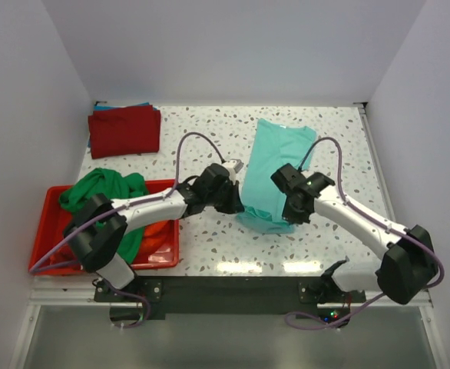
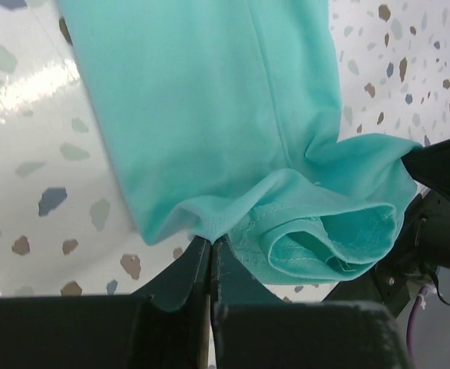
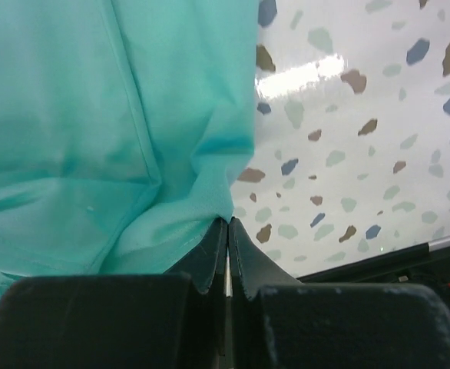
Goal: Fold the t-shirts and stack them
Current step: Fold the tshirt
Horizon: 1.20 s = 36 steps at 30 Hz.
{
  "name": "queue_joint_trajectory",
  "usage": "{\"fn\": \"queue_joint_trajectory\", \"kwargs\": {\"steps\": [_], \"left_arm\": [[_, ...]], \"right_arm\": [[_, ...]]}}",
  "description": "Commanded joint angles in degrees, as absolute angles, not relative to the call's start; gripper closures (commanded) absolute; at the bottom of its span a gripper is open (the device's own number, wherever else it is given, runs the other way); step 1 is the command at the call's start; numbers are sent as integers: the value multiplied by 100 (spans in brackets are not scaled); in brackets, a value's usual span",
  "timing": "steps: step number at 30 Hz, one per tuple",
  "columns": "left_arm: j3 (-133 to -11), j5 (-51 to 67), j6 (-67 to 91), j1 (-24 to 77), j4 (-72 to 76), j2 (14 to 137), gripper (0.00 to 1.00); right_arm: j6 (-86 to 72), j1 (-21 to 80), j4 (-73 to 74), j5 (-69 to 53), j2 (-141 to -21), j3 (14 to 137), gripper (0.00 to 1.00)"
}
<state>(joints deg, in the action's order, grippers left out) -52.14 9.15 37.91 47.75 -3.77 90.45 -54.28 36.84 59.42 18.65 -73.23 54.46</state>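
Observation:
A teal t-shirt (image 1: 275, 165) lies lengthwise on the speckled table, folded into a narrow strip. My left gripper (image 1: 236, 206) is shut on its near left corner, with the hem bunched at the fingertips (image 2: 210, 244). My right gripper (image 1: 292, 217) is shut on the near right corner, the cloth (image 3: 117, 138) pinched at its tips (image 3: 227, 223). A folded dark red t-shirt (image 1: 125, 131) lies at the back left with a blue edge (image 1: 100, 104) under it. A bright green t-shirt (image 1: 106, 192) is heaped over an orange one (image 1: 160, 234).
A red plastic bin (image 1: 52, 207) at the near left holds the green and orange shirts. White walls close in the table on three sides. The table's metal front edge (image 1: 271, 269) runs just behind the arm bases.

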Motion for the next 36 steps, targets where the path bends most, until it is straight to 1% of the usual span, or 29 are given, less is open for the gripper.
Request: {"fn": "queue_joint_trajectory", "kwargs": {"steps": [1, 12, 20, 26, 36], "left_arm": [[-5809, 1178, 3507, 4536, -105, 9351, 100], [-7531, 1731, 3252, 3754, -176, 10791, 100], [-8770, 2109, 3243, 3437, -316, 11750, 100], [-9324, 2267, 3129, 3261, -387, 12348, 100], [-9958, 2434, 3059, 3129, -360, 12841, 100]], "right_arm": [[-4800, 3376, 5529, 2109, -7663, 6028, 100], [-3894, 2497, 5168, 2162, -9033, 7092, 100], [-3542, 2004, 4992, 2074, -9729, 7742, 100], [-3384, 1723, 4975, 2004, -10124, 8208, 100], [-3261, 1406, 4896, 1907, -10476, 8525, 100]]}}
